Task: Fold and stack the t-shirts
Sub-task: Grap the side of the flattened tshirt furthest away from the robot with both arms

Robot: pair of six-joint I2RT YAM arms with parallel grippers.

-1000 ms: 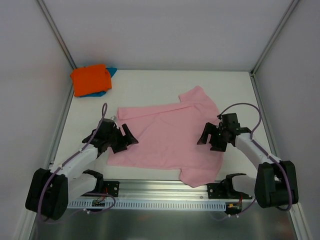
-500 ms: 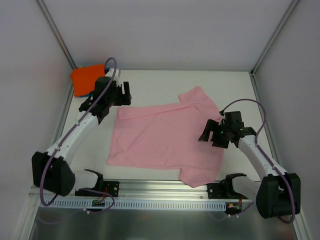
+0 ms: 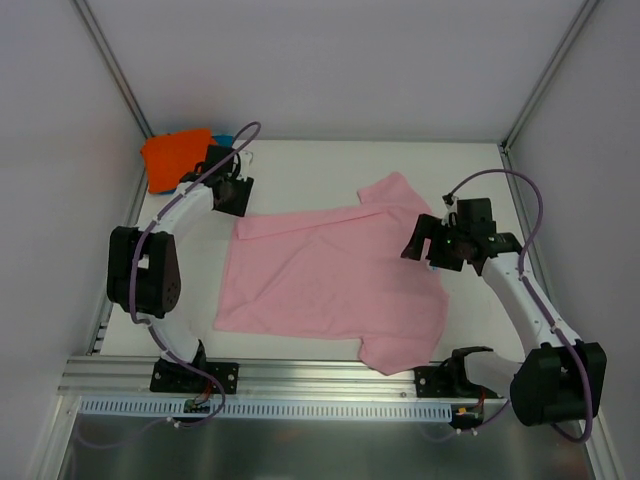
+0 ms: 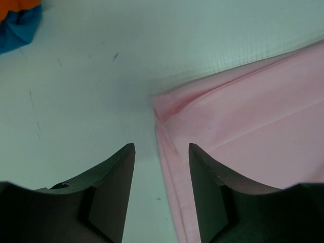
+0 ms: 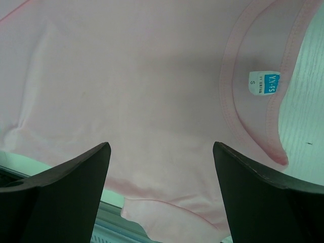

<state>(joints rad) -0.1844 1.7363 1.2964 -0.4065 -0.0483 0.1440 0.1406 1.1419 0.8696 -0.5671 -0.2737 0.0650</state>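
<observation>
White table [image 3: 300, 170], walled on three sides; both arms reach out from the near edge.

Pink t-shirt [image 3: 330, 280] lies spread flat mid-table. It is the largest item, with one sleeve pointing to the far side and one to the near edge. Its far-left corner is doubled over in a narrow fold.

Orange t-shirt [image 3: 175, 158] is folded in the far-left corner of the table, well apart from the pink one. Teal-blue t-shirt [image 4: 17, 28] lies under it, only its edges showing.

Left gripper [image 4: 161, 149] is at the pink shirt's far-left corner, between that shirt and the orange stack. Jaws stand moderately apart, with no cloth pinched. In the left wrist view the shirt's corner sits just beyond the fingertips. The shirt's left edge runs down through the gap, close to the right-hand finger [image 4: 205, 192]. The left-hand finger [image 4: 111, 187] is over bare table. Whether the tips touch the surface I cannot tell.

Right gripper [image 5: 161, 147] is over the pink shirt's right side, by the neckline. Jaws are spread wide and hold nothing, with pink cloth filling the gap below them. The collar curves off to the upper right of the jaws in the right wrist view.

Neck tag [image 5: 263, 82] is small and white with blue print and an "S". It sits inside the collar, clear of both fingers.
</observation>
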